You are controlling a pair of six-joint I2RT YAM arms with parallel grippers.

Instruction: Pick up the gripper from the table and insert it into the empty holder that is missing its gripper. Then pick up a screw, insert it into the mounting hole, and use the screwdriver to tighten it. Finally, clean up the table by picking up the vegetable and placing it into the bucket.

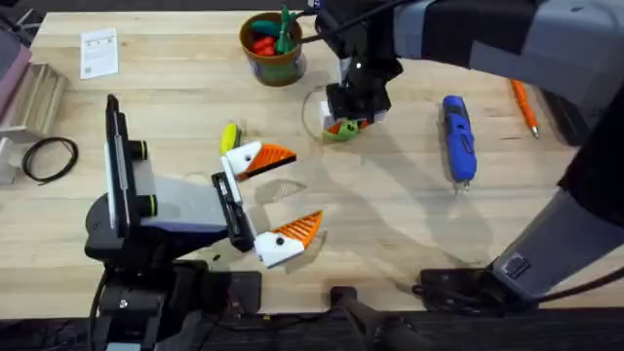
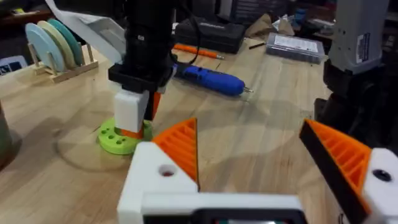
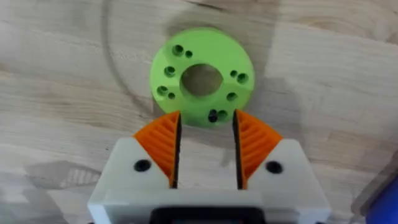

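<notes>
Your table [image 1: 409, 244] is bare wood. Your left arm lies low along the near left, its left gripper [image 1: 278, 200] spread wide, the two orange-tipped fingers well apart and holding nothing. Your right arm reaches across from the right, and its right gripper [image 3: 205, 146] points straight down over the green disc [image 3: 202, 74]; its orange pads stand a narrow gap apart, open, just at the disc's edge, nothing between them. The screwdriver [image 1: 457, 136] lies flat to the right of that disc. The bucket [image 1: 273, 47] stands at the far edge with red and green toys inside. The vegetable [image 1: 229, 136] lies just beside your left gripper's upper finger.
</notes>
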